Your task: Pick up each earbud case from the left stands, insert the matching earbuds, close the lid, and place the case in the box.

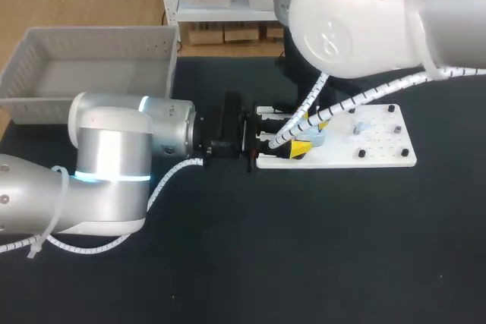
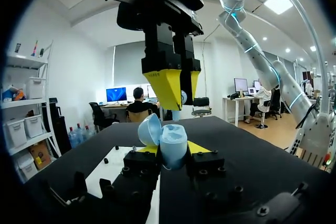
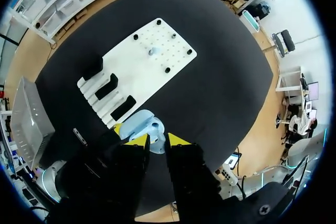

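Insert step. Left claw (image 2: 172, 148) clamps the open blue case (image 2: 172, 141) at the stand end of the white board (image 3: 157, 72). Right claw (image 2: 178, 88) sits directly over it, narrow, and looks pinched on an earbud (image 2: 182, 97). Next I'd drop straight into the socket; the raised lid crowds the path. Second earbud (image 3: 151, 51) sits on the board, box (image 1: 99, 43) well off at the bench corner.

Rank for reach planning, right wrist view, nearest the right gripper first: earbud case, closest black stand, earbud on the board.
1. Earbud case, directly below.
2. Black stand, beside the case.
3. Earbud, farther out on the white board.
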Motion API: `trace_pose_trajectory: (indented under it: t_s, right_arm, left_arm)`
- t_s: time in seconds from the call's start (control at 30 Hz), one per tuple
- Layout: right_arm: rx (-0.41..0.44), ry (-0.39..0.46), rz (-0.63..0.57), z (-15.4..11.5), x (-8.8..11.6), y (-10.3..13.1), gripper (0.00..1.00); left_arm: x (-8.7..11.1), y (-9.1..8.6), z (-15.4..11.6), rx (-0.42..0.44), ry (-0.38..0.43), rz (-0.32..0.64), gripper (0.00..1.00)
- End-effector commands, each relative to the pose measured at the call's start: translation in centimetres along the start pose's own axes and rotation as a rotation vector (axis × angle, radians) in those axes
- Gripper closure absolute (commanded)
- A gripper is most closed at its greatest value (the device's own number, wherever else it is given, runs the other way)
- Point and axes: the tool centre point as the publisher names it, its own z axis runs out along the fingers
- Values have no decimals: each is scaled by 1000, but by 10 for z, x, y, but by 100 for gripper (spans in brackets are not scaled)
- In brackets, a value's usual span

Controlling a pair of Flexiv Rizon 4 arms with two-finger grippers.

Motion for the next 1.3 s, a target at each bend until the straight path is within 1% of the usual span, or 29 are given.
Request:
trace_pose_trajectory:
  t_s: [0.03, 0.57, 0.83, 1.3]
  right_arm:
    - [5, 6, 8, 1, -2, 4, 100]
    - [20, 36, 40, 3, -3, 5, 100]
    - [23, 40, 40, 6, -2, 7, 100]
    - [31, 42, 58, 13, -7, 7, 100]
  left_arm:
    - [1, -2, 0, -8, -2, 3, 100]
    - [1, -2, 0, -8, -2, 3, 100]
    - [1, -2, 0, -8, -2, 3, 100]
    - [1, -2, 0, -8, -2, 3, 100]
